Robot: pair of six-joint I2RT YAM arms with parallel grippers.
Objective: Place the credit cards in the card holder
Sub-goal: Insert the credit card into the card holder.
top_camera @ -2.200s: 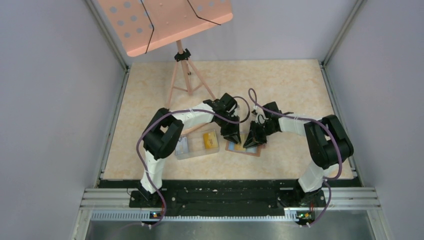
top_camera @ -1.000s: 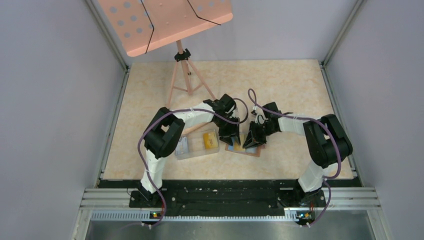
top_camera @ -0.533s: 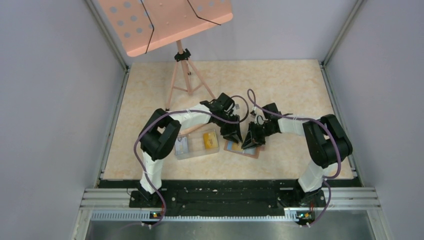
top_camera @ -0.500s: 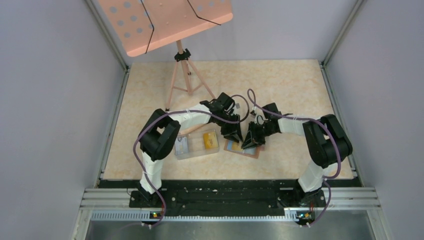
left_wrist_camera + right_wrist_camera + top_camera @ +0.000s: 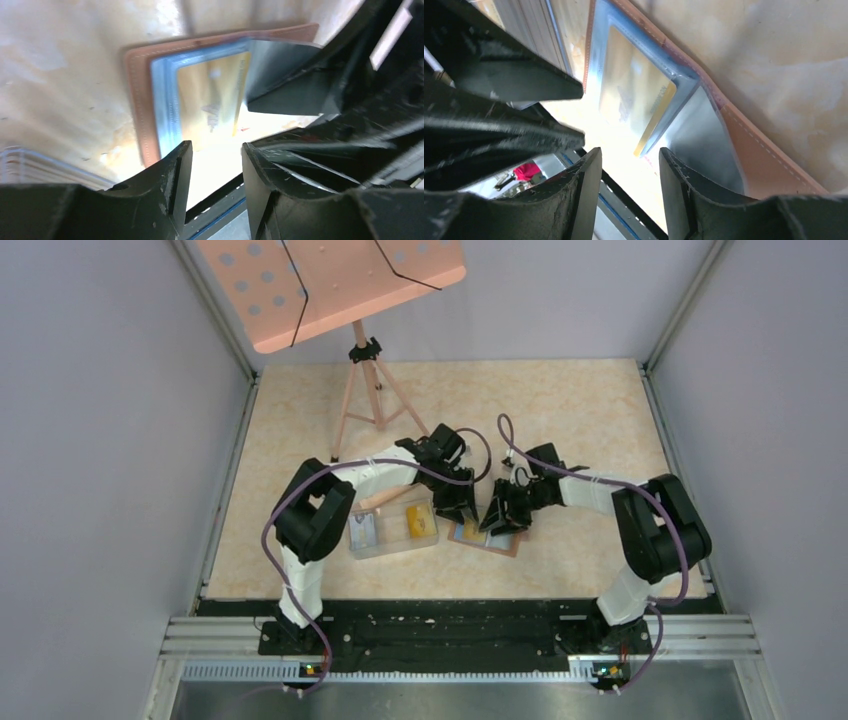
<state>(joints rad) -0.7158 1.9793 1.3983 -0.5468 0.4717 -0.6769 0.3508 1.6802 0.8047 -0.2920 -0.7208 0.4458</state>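
The card holder (image 5: 497,539) is a brown wallet lying open on the table, with a clear plastic sleeve (image 5: 165,95) inside it. A yellow-orange credit card (image 5: 212,102) (image 5: 634,95) lies in that sleeve, its near edge at the sleeve's mouth. My left gripper (image 5: 462,512) (image 5: 214,155) hovers over the wallet's left end, open and empty. Facing it from the right, my right gripper (image 5: 494,521) (image 5: 630,157) is open too, with nothing between its fingers. Another yellow card (image 5: 420,520) and a pale card (image 5: 363,530) lie in a clear tray (image 5: 392,546).
The clear tray stands just left of the wallet, touching distance from my left gripper. A pink music stand (image 5: 330,285) on a tripod (image 5: 368,390) stands at the back left. Metal frame posts and walls close in both sides; a black rail (image 5: 450,630) runs along the near edge.
My right gripper has opened and let go of the yellow card, which now rests in the sleeve. The left gripper narrowed briefly, widened again and shifted slightly left.
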